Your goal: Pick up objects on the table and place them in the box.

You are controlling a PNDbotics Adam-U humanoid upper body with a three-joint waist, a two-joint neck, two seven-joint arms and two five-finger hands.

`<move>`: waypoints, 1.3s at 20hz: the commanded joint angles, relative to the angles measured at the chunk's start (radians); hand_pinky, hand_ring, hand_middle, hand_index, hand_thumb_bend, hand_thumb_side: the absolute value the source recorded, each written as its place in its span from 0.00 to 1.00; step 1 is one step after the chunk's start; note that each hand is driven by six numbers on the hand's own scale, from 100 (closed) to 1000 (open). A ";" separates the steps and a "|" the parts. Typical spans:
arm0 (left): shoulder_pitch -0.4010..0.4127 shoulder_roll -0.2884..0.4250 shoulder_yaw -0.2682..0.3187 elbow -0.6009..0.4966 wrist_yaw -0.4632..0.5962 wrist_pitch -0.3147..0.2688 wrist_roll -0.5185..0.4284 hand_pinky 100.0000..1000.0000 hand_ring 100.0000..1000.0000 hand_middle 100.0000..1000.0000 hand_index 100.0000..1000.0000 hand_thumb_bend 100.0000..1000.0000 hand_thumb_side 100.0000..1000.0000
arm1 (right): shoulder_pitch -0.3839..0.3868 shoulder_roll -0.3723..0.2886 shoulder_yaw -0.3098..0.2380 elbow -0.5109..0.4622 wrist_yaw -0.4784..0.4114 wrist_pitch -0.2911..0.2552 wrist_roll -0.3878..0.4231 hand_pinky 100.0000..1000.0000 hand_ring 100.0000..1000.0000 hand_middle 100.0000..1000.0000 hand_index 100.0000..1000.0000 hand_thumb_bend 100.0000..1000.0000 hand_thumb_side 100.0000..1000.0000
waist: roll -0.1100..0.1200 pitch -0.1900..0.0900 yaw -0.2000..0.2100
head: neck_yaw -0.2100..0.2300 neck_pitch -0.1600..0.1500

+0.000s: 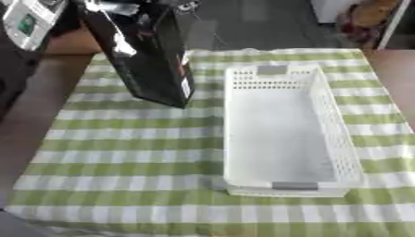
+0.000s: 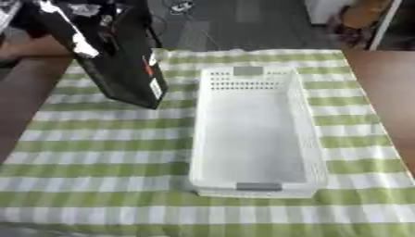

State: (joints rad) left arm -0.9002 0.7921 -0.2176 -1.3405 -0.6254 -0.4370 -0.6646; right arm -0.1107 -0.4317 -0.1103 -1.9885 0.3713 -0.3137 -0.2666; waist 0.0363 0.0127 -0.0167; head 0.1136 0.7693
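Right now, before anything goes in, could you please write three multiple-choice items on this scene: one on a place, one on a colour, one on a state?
1. Where is the black box relative to the white basket?
A. To its left, near its far end
B. Inside it
C. To its right

2. What colours is the tablecloth?
A. Red and white
B. Plain blue
C. Green and white checks

3. What is the state of the white basket?
A. Turned upside down
B. Upright with a bare floor
C. Filled with the black box

Answers: 1 A, the box shows left of the basket's far corner; 2 C, green and white squares cover the table; 3 B, only its white floor shows inside.
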 commanded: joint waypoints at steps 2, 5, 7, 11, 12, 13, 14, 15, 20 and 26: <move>-0.025 0.044 0.030 -0.074 0.035 -0.001 -0.014 0.08 0.14 0.21 0.35 0.00 0.15 | -0.004 -0.019 -0.009 -0.011 0.001 0.003 -0.001 0.76 0.81 0.78 0.79 0.02 0.58 | -0.001 -0.013 0.001 | -0.010 -0.006; -0.032 0.039 0.032 -0.128 0.074 0.004 -0.012 0.07 0.14 0.21 0.35 0.00 0.16 | -0.004 -0.018 -0.008 -0.011 0.001 0.004 0.000 0.76 0.81 0.78 0.79 0.03 0.58 | -0.001 -0.013 0.001 | -0.010 -0.005; -0.046 0.029 0.025 -0.158 0.100 0.006 -0.018 0.08 0.14 0.21 0.35 0.00 0.16 | -0.004 -0.018 -0.007 -0.011 0.001 0.003 0.001 0.76 0.81 0.79 0.79 0.03 0.58 | -0.002 -0.014 0.001 | -0.009 -0.005; -0.096 -0.026 0.006 -0.195 0.148 0.011 -0.040 0.07 0.14 0.21 0.35 0.00 0.16 | -0.005 -0.016 -0.004 -0.011 -0.001 0.003 0.004 0.76 0.81 0.79 0.79 0.03 0.58 | -0.004 -0.016 0.001 | -0.002 -0.005; -0.111 -0.042 0.001 -0.199 0.158 0.013 -0.046 0.08 0.14 0.21 0.35 0.00 0.16 | -0.005 -0.016 -0.004 -0.011 -0.002 0.003 0.005 0.76 0.81 0.78 0.79 0.03 0.58 | -0.004 -0.017 0.001 | -0.001 -0.005; -0.128 -0.063 -0.005 -0.205 0.169 0.013 -0.051 0.08 0.14 0.21 0.35 0.00 0.16 | -0.006 -0.015 -0.003 -0.011 -0.003 0.002 0.005 0.76 0.81 0.79 0.79 0.03 0.58 | -0.005 -0.017 -0.001 | 0.003 -0.004; -0.145 -0.083 -0.013 -0.208 0.180 0.012 -0.057 0.08 0.14 0.21 0.35 0.00 0.16 | -0.005 -0.015 -0.002 -0.011 -0.004 0.002 0.006 0.76 0.81 0.79 0.79 0.03 0.58 | -0.005 -0.018 -0.001 | 0.006 -0.004; -0.159 -0.100 -0.020 -0.209 0.187 0.012 -0.065 0.08 0.14 0.22 0.35 0.00 0.16 | -0.005 -0.015 -0.001 -0.011 -0.005 0.002 0.007 0.76 0.81 0.79 0.79 0.03 0.58 | -0.005 -0.018 -0.002 | 0.008 -0.003; -0.214 -0.182 -0.051 -0.180 0.200 0.006 -0.102 0.08 0.14 0.22 0.35 0.00 0.17 | -0.009 -0.013 0.003 -0.011 -0.009 -0.001 0.011 0.76 0.81 0.79 0.79 0.02 0.58 | -0.006 -0.019 -0.007 | 0.019 -0.002; -0.243 -0.274 -0.091 -0.101 0.186 -0.022 -0.134 0.09 0.15 0.22 0.36 0.00 0.19 | -0.014 -0.011 0.008 -0.011 -0.015 -0.005 0.015 0.76 0.81 0.78 0.79 0.02 0.58 | -0.008 -0.020 -0.019 | 0.030 -0.005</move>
State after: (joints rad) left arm -1.1120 0.5228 -0.3088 -1.4511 -0.4368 -0.3821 -0.7201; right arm -0.1111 -0.4310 -0.1012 -1.9885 0.3623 -0.3176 -0.2546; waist 0.0323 0.0056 -0.0360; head 0.1322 0.7691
